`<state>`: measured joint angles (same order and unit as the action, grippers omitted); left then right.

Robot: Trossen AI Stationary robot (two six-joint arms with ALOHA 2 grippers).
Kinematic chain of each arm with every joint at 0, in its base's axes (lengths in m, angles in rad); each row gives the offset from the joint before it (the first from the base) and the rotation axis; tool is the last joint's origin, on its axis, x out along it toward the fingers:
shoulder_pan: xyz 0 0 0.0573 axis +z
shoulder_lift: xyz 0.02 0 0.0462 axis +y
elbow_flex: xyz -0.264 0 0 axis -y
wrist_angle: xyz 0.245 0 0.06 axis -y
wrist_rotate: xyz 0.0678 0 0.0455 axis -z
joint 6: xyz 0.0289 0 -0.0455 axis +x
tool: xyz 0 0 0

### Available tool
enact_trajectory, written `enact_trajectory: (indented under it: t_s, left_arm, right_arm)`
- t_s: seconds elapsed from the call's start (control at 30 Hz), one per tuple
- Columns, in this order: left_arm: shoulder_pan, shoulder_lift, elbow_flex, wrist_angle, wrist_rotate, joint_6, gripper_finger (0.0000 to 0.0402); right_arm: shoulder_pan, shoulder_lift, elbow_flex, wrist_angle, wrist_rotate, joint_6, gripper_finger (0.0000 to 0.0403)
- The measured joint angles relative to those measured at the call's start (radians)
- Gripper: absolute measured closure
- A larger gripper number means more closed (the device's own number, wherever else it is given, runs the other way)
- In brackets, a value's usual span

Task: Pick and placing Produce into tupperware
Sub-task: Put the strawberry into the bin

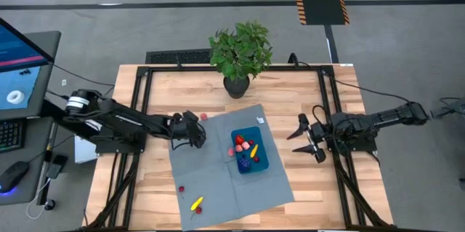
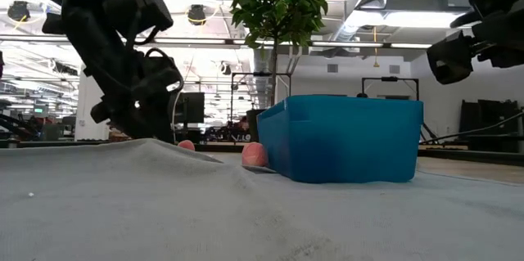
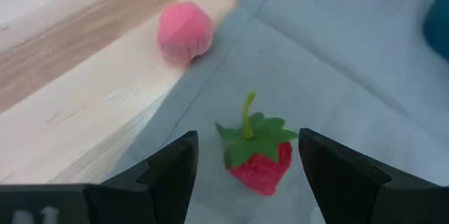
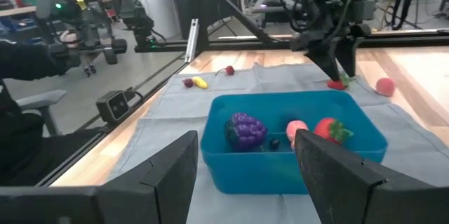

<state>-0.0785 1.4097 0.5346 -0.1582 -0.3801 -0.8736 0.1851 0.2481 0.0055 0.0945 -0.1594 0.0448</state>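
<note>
We hold our left gripper low over the grey-blue cloth mat, near its edge on the plant's side, with the fingers spread apart. Between them lies a red strawberry with a green leafy cap, on the cloth and touched by neither finger. Just beyond it a pink round fruit sits on the bare wooden table, beside the mat's edge. Farther along the mat stands the blue tupperware, which already holds a purple-blue cluster, a pink piece and a red strawberry-like piece. At the mat's near end lie a yellow piece and a small red piece. Our right gripper waits over the wood beside the mat, fingers spread and holding nothing. A potted plant stands at the table's far edge.
</note>
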Motion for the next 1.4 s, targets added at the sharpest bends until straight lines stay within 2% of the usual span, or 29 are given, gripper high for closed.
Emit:
enact_trajectory:
  t_s: [0.23,0.63,0.83,1.1,1.4]
  left_arm:
    - [-0.008,-0.005,0.006,-0.012,-0.035,0.003,0.0171]
    - [0.018,-0.005,0.006,-0.006,-0.020,0.028,0.0233]
    - [0.018,-0.005,0.006,-0.006,-0.018,0.042,0.0287]
    - [0.017,-0.005,0.005,0.026,-0.030,0.100,0.0391]
    - [0.016,-0.005,0.005,0.110,-0.006,0.186,0.0400]
  right_arm:
    - [0.010,0.000,0.000,0.003,0.001,0.000,0.0143]
    - [0.010,0.000,0.000,0.003,0.001,0.000,0.0143]
    - [0.010,0.000,0.000,0.003,0.002,0.000,0.0143]
    - [0.010,0.000,0.000,-0.012,0.003,0.000,0.0143]
    - [0.010,0.000,-0.001,-0.012,0.003,0.000,0.0143]
